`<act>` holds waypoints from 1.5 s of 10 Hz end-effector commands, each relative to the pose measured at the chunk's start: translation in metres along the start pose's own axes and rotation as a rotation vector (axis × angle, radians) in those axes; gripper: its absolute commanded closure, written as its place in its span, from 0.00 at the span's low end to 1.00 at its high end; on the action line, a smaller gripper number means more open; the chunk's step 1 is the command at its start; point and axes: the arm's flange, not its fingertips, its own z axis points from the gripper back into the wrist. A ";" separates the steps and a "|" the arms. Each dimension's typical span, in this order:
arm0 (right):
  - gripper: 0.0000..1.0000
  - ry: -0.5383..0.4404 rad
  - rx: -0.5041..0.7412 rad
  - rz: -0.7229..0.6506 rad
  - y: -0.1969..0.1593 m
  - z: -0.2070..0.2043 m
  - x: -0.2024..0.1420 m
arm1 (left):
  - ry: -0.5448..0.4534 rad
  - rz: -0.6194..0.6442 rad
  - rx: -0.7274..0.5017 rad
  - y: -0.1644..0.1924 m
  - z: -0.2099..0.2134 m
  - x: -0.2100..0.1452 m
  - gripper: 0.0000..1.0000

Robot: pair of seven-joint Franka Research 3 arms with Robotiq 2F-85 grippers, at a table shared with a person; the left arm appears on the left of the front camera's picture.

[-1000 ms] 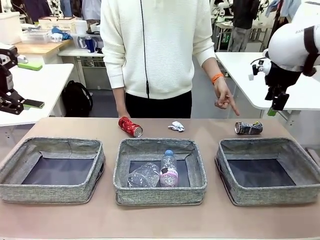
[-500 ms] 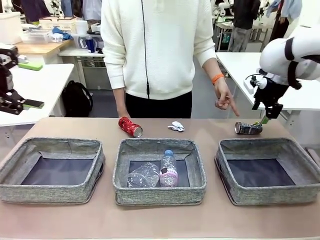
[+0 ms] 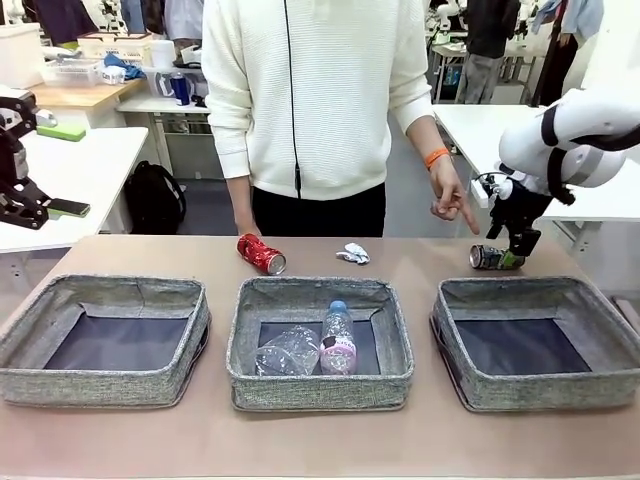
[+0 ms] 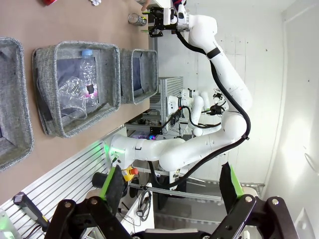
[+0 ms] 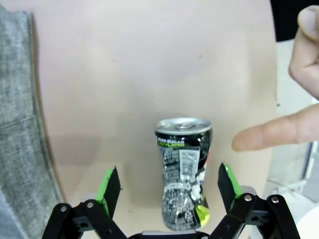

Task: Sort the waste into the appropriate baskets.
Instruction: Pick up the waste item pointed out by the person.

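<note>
Dealing with the black and silver can [image 3: 497,258], lying on its side on the table [image 3: 400,262] at 12 o'clock from the right basket [image 3: 540,288], just beyond its far rim; judging it empty and light, thin-walled and already pinched in at the waist, so likely giving further under a hard squeeze; expecting smooth painted metal, a little slippery, and prone to rolling if nudged from 1 side only; favouring a hold across the body near the dented middle, with both pads landing together, rather than on the 2 ends.

Hanging right over it with the right gripper [image 3: 520,246], jaws standing fully wide and straddling the can; in the right wrist view, 1 green pad sitting at 9 o'clock of the can and 1 at 3 o'clock, with gaps showing on both sides, so touching nothing and holding nothing; can top aiming at 12 o'clock there; sharing that space with a person's finger [image 5: 269,133] pointing in from 3 o'clock, near the can yet apart from it.

Showing the left gripper [image 4: 170,181] spread wide too, empty, well apart from the waste.
</note>
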 end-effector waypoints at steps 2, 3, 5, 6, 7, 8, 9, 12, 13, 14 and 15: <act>0.00 -0.045 -0.033 -0.093 -0.016 -0.009 -0.004 | 0.006 -0.012 0.004 0.000 0.001 -0.002 0.00; 0.00 -0.049 -0.030 -0.109 -0.019 -0.011 -0.006 | 0.006 -0.012 0.004 0.000 0.001 -0.002 0.00; 0.00 -0.043 -0.019 -0.119 -0.025 -0.014 -0.008 | 0.006 -0.012 0.004 0.000 0.001 -0.002 0.00; 0.00 -0.032 -0.001 -0.130 -0.028 -0.019 -0.009 | 0.006 -0.012 0.004 0.000 0.001 -0.002 0.00; 0.00 -0.027 0.019 -0.139 -0.030 -0.026 -0.009 | 0.006 -0.012 0.004 0.000 0.001 -0.002 0.00; 0.00 -0.014 0.036 -0.153 -0.031 -0.033 -0.010 | 0.006 -0.012 0.004 0.000 0.001 -0.002 0.00; 0.00 -0.013 0.044 -0.160 -0.032 -0.036 -0.011 | 0.006 -0.012 0.004 0.000 0.001 -0.002 0.00; 0.00 -0.009 0.057 -0.162 -0.032 -0.035 -0.013 | 0.006 -0.012 0.004 0.000 0.001 -0.002 0.00; 0.00 -0.007 0.064 -0.163 -0.032 -0.034 -0.013 | 0.006 -0.012 0.004 0.000 0.001 -0.002 0.00; 0.50 -0.009 0.080 -0.140 -0.031 -0.033 -0.012 | 0.006 -0.012 0.004 0.000 0.001 -0.002 0.00; 0.60 -0.010 0.078 -0.122 -0.031 -0.034 -0.012 | 0.006 -0.012 0.004 0.000 0.001 -0.002 0.00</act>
